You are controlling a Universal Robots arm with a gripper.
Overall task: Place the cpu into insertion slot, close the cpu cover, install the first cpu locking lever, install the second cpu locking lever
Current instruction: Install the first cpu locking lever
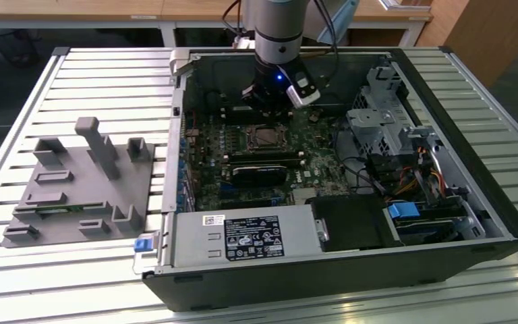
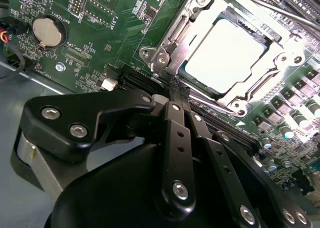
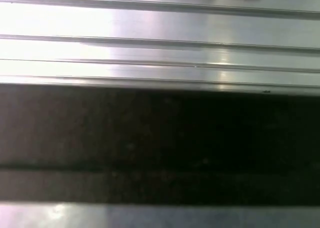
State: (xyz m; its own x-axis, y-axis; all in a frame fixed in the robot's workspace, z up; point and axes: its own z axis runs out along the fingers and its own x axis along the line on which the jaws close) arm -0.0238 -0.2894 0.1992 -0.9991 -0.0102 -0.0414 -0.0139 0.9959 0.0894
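Note:
In the second wrist view the cpu [image 2: 225, 55] lies silvery and flat in the insertion slot [image 2: 200, 83] on the green board. The cpu cover [image 2: 260, 85], a metal frame with a square window, lies down around the cpu's edges. A thin metal locking lever [image 2: 175, 35] runs along one side of the socket. My gripper [image 2: 176, 90] has its black fingers [image 2: 175, 118] pressed together with nothing between them, tips right at the socket's corner. In the exterior view the gripper [image 1: 266, 111] hangs just above the far edge of the socket [image 1: 266, 138].
The open computer case [image 1: 475, 202] surrounds the board. A black graphics card [image 1: 259, 177] lies just in front of the socket, and a drive cage [image 1: 385, 128] with cables stands at the exterior view's right. A coin battery [image 2: 48, 30] sits on the board. A grey fixture [image 1: 79, 182] stands outside the case.

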